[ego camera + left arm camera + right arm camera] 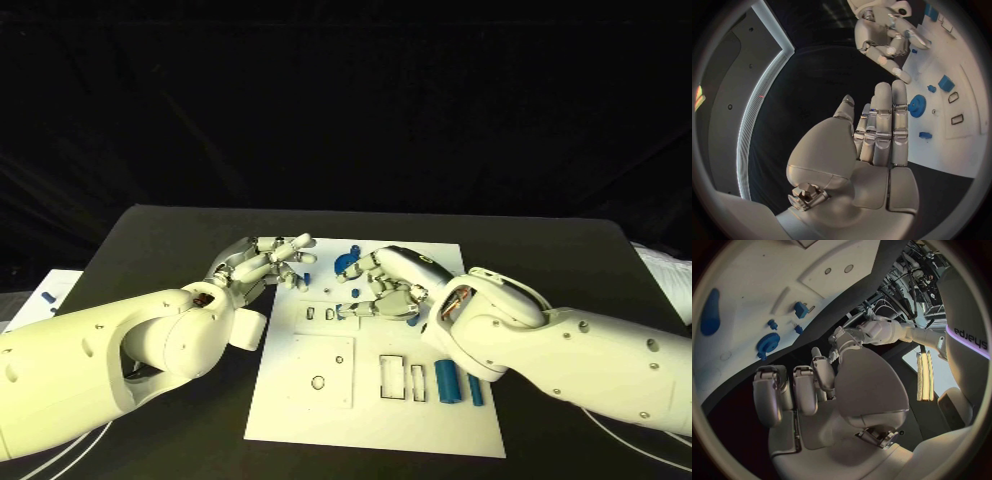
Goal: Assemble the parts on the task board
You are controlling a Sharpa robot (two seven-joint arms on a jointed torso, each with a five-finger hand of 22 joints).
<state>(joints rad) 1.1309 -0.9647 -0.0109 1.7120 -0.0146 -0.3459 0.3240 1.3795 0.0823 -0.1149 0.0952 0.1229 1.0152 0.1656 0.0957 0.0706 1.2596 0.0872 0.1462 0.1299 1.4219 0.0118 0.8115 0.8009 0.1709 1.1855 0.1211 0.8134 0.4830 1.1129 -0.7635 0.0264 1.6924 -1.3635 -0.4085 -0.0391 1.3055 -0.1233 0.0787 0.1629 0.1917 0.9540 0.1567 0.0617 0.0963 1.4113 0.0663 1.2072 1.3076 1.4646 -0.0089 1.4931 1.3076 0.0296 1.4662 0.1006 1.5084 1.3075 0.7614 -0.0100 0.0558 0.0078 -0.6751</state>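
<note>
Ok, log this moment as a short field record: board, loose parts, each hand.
surface: black table
board: white rectangular task board, flat on the table, with outlined slots
parts: blue toothed gear and small blue pieces lying on the board; two blue bars lying flat near the board's right edge
left hand: fingers extended, holding nothing, at the board's left edge
right hand: over the board's upper middle, fingers curled; grasp cannot be told

Parts (459,381) on task board (378,415), mid-table (159,225)
</note>
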